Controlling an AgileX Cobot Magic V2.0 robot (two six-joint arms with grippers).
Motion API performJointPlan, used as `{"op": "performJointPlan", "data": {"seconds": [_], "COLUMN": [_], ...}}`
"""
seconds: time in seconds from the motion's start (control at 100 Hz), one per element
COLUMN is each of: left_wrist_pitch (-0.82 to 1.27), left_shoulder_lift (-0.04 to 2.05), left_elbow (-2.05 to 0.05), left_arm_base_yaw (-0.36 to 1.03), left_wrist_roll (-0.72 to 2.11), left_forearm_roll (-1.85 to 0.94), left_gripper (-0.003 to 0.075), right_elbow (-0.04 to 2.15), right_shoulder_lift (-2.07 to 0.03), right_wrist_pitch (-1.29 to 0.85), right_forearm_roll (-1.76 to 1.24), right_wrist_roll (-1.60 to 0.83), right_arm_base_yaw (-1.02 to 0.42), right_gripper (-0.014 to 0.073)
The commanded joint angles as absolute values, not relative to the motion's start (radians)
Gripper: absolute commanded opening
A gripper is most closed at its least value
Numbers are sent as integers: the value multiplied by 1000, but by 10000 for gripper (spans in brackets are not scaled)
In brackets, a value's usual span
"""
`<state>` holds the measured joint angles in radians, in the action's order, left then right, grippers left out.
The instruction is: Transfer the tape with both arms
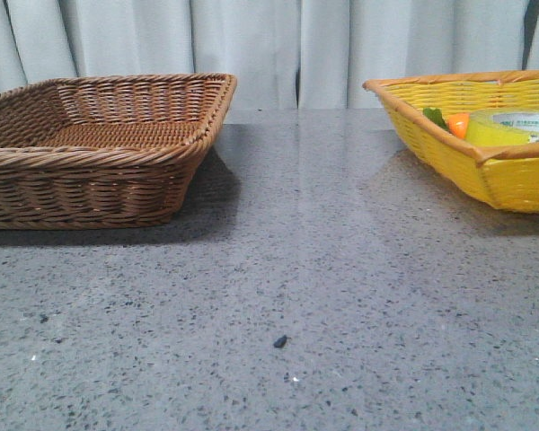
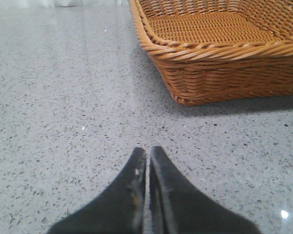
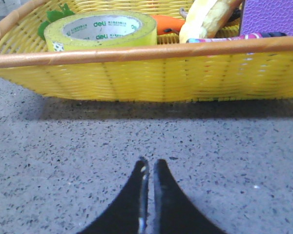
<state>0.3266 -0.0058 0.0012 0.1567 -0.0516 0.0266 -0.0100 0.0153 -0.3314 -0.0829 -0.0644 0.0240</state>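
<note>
The tape (image 3: 100, 30), a wide yellow roll with a white core and green print, lies flat in the yellow basket (image 3: 146, 73). In the front view the tape (image 1: 521, 128) shows just over the rim of the yellow basket (image 1: 512, 180) at the far right. My right gripper (image 3: 151, 163) is shut and empty, low over the table in front of that basket. My left gripper (image 2: 148, 150) is shut and empty, over bare table near the corner of the brown wicker basket (image 2: 219, 73). Neither gripper shows in the front view.
The brown wicker basket (image 1: 99, 153) stands at the left of the table, nothing showing inside. The yellow basket also holds an orange carrot with green leaves (image 3: 168, 24), a yellow soft item (image 3: 202, 22), a purple box (image 3: 271, 17) and a pink-ended marker (image 3: 234, 38). A small dark speck (image 1: 279, 341) lies on the table.
</note>
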Motion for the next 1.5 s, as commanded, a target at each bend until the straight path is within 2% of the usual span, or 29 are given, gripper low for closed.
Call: {"op": "performJointPlan", "data": {"seconds": [0.0,1.49], "left_wrist_pitch": [266,224], "left_shoulder_lift": [-36,-36], "left_elbow": [13,13], "left_arm_base_yaw": [156,156], "left_wrist_roll": [-61,-61], "left_forearm_roll": [26,0], "left_gripper": [-21,-21], "right_elbow": [-32,-32], "right_shoulder_lift": [30,30], "right_wrist_pitch": [-310,-310], "right_forearm_roll": [-78,-78], "right_wrist_roll": [-72,-72], "right_arm_base_yaw": [30,30], "right_gripper": [-73,-73]}}
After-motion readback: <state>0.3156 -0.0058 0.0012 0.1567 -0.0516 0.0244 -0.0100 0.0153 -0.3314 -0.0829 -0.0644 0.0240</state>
